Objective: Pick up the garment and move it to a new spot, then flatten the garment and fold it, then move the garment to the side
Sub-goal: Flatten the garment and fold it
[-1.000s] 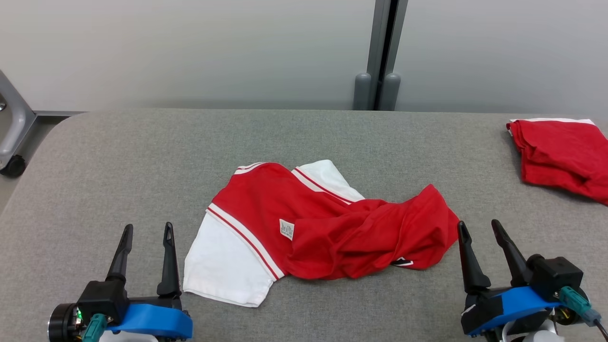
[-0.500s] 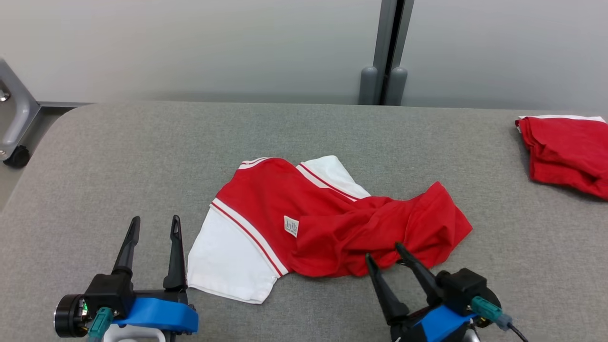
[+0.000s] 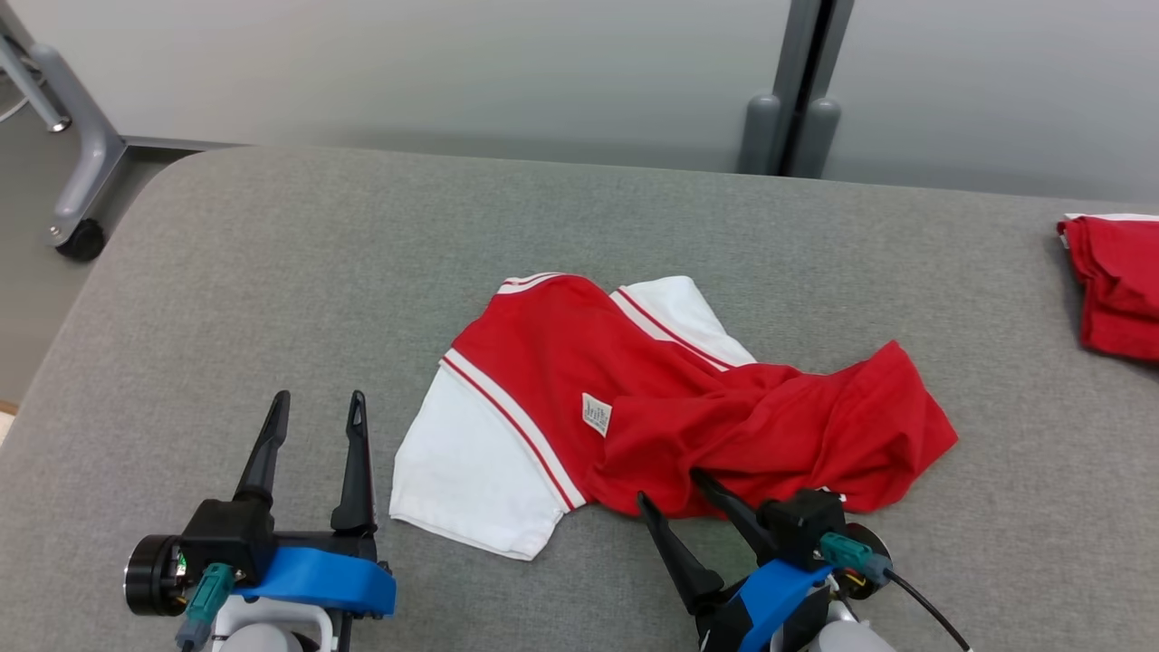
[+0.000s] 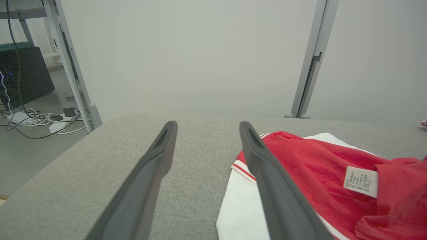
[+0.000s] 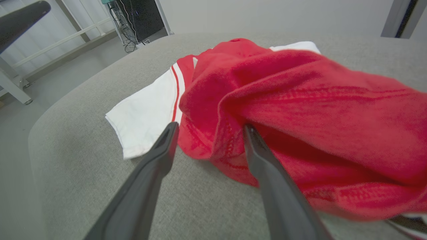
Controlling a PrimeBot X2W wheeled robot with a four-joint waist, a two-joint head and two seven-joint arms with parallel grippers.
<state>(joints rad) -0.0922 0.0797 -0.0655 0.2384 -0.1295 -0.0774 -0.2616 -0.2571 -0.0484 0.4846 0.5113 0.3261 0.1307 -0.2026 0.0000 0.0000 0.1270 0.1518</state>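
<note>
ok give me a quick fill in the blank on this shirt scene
1. The crumpled shirt on the grey table is red and ____.
2. The right gripper is at the shirt's near edge with its jaws ____.
3. The left gripper is on the shirt's ____ side.
4. Another red garment lies at the table's ____ edge.
Missing words: white; open; left; right.

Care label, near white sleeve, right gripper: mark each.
care label (image 3: 597,414), head view, middle of the tag.
near white sleeve (image 3: 471,480), head view, middle of the cloth.
right gripper (image 3: 672,486), head view, midway between its fingertips.
</note>
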